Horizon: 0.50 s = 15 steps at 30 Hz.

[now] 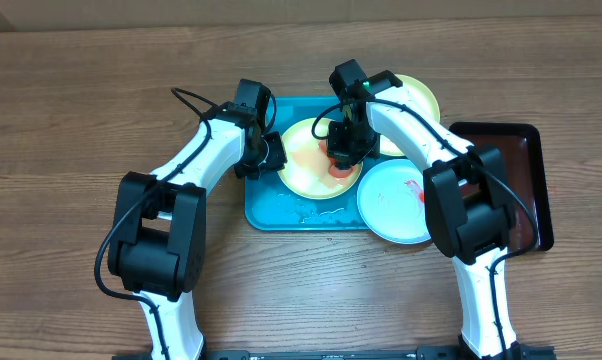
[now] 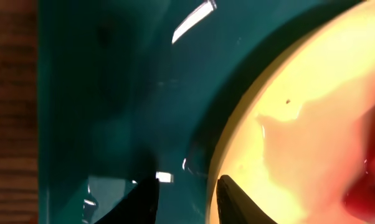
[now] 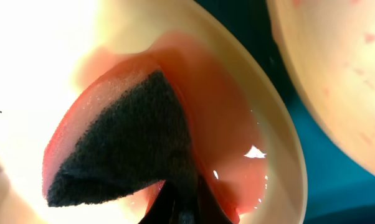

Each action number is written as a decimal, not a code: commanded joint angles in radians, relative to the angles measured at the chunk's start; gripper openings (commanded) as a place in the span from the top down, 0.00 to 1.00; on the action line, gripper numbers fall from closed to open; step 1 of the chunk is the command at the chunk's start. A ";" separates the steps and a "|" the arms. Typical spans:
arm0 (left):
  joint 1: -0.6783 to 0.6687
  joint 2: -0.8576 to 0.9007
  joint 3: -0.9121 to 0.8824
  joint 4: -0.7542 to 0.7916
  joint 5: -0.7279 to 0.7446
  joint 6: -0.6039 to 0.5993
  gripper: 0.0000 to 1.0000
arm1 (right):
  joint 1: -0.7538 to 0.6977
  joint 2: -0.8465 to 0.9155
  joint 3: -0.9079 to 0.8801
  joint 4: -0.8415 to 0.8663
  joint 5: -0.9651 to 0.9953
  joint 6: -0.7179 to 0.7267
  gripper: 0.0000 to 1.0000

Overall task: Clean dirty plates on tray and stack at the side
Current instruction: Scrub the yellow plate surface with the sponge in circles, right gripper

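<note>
Sponge [image 3: 119,143] gripped in my right jaws, pressed on centre plate [image 1: 301,165] in tray [image 1: 266,205]; left jaws narrowly parted, empty. All three dirty, none stacked.

On the desk [image 1: 81,100] lies the tray [image 1: 271,212], one plate [image 1: 301,162] in it with a sponge [image 3: 125,143] on top; a second plate [image 1: 421,100] behind-right, a third plate [image 1: 391,205] overhanging its right edge, a smaller tray [image 1: 526,160] farther right
</note>
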 commanded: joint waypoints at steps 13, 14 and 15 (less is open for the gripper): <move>-0.023 0.009 -0.043 0.100 -0.037 0.031 0.96 | 0.013 0.031 0.016 0.027 0.039 0.004 0.96; -0.023 0.009 -0.043 0.100 -0.037 0.030 0.96 | 0.013 0.031 0.016 0.026 0.032 0.004 0.96; -0.023 0.009 -0.043 0.099 -0.035 0.030 0.96 | 0.013 0.031 0.016 0.021 0.023 0.004 0.96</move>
